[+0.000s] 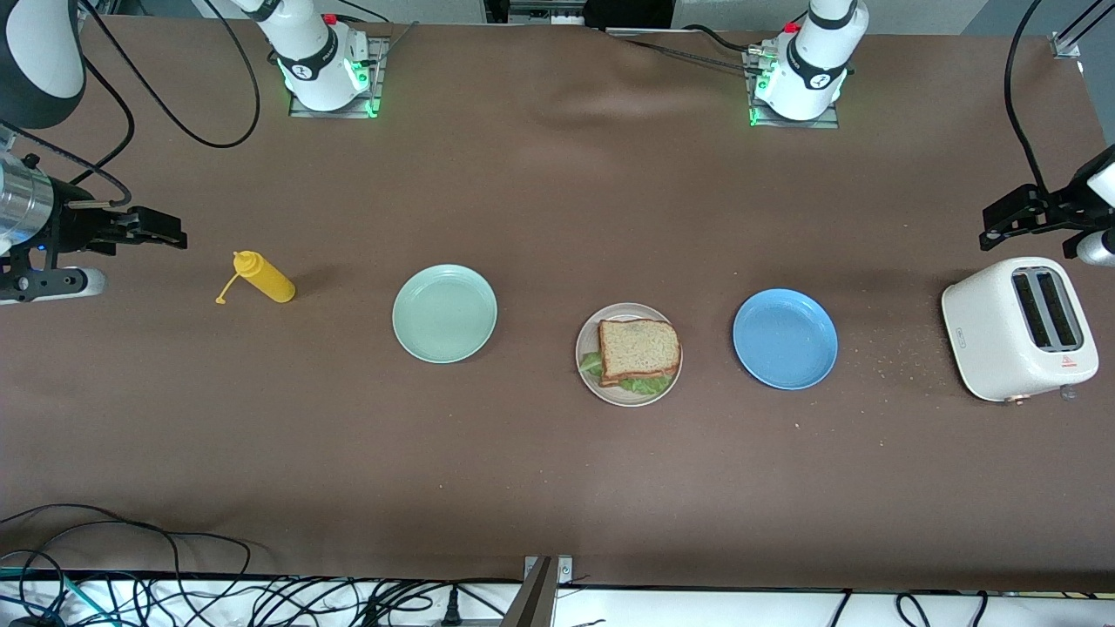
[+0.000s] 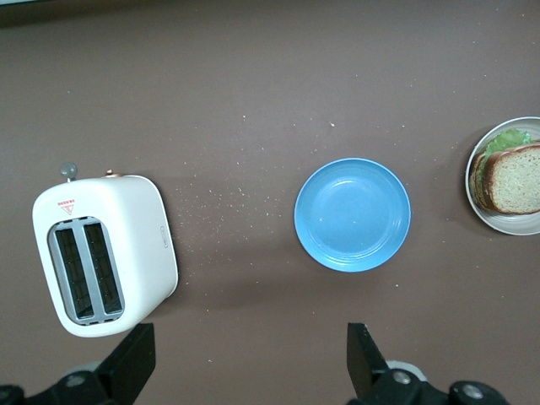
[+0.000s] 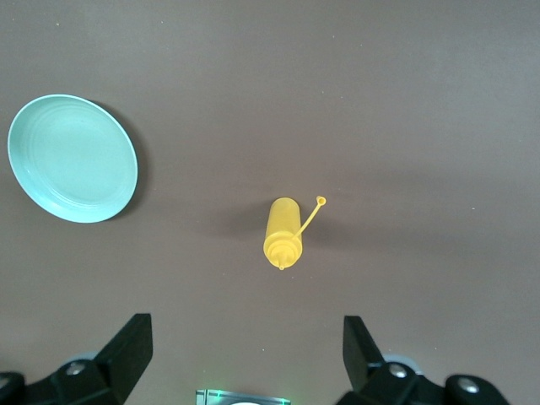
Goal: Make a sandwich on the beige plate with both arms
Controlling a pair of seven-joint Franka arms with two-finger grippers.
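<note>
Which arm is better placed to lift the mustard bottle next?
Right: the right gripper, jaws open, hangs over the table's end near the mustard bottle. The left gripper hangs beside the toaster.

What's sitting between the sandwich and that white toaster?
A blue plate, with nothing on it, lies between the sandwich and the toaster; scattered crumbs dot the table between plate and toaster. The front view and the left wrist view both show it.

Left gripper (image 1: pixel 1002 228) and right gripper (image 1: pixel 165 231) hang raised, jaws wide, holding nothing.

sandwich (image 1: pixel 638 351) unobstructed above — plates (image 1: pixel 785 339) flanking
</note>
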